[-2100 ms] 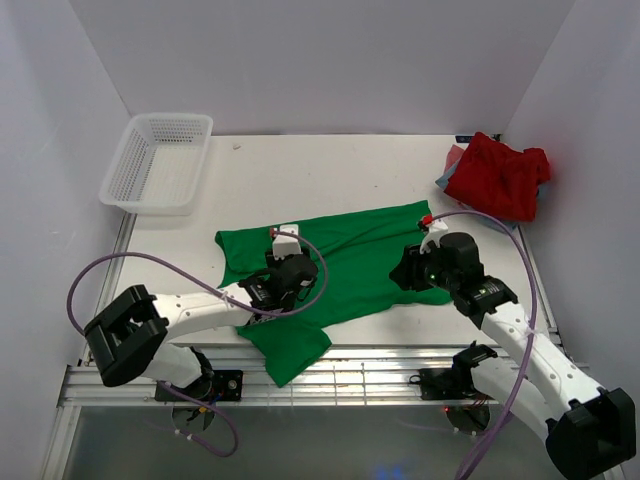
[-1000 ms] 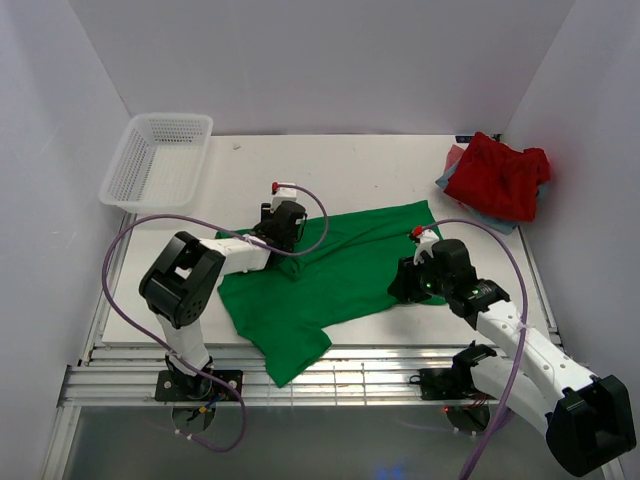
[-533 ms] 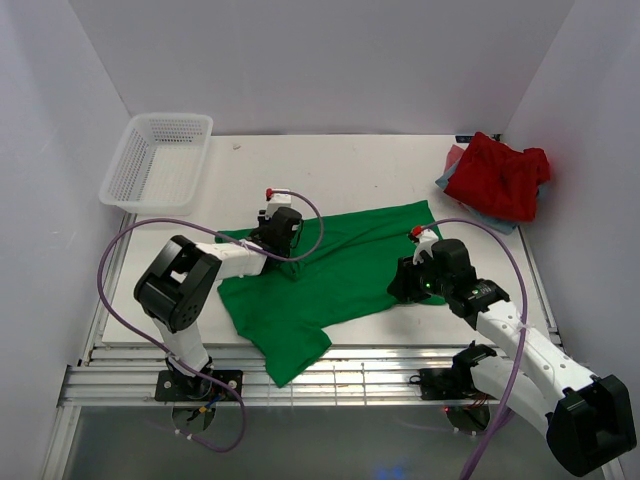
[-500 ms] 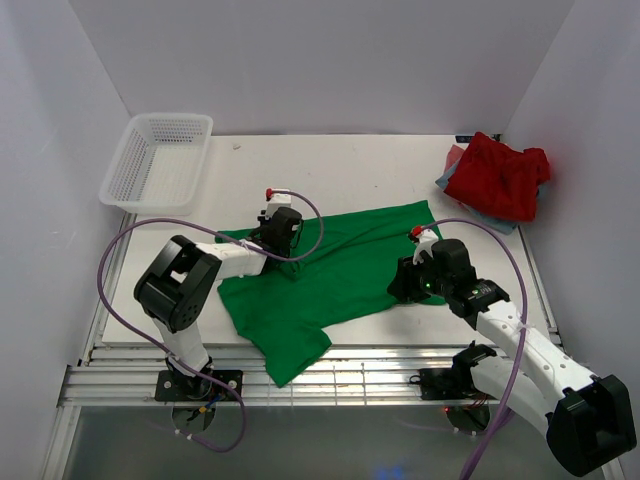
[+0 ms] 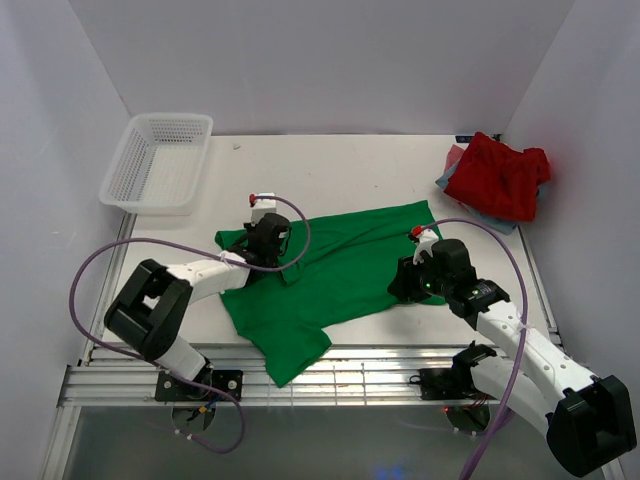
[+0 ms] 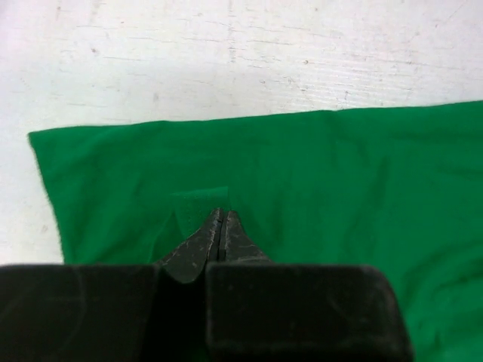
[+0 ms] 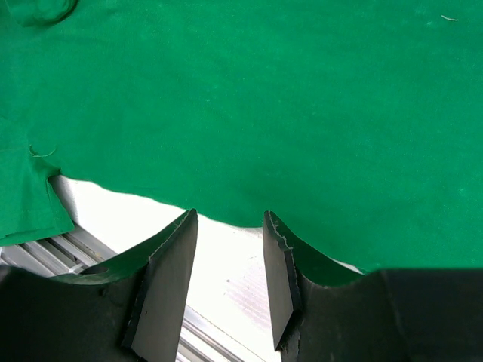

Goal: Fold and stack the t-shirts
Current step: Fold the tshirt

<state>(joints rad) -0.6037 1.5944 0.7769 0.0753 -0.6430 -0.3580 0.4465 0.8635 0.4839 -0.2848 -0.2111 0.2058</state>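
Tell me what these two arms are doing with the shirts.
Both arms are working on the green t-shirt, which lies spread flat on the table. The left gripper is pinched shut on a small pucker of cloth near the shirt's far left edge. The right gripper is open at the near right hem and holds nothing. The red t-shirt lies crumpled at the far right corner.
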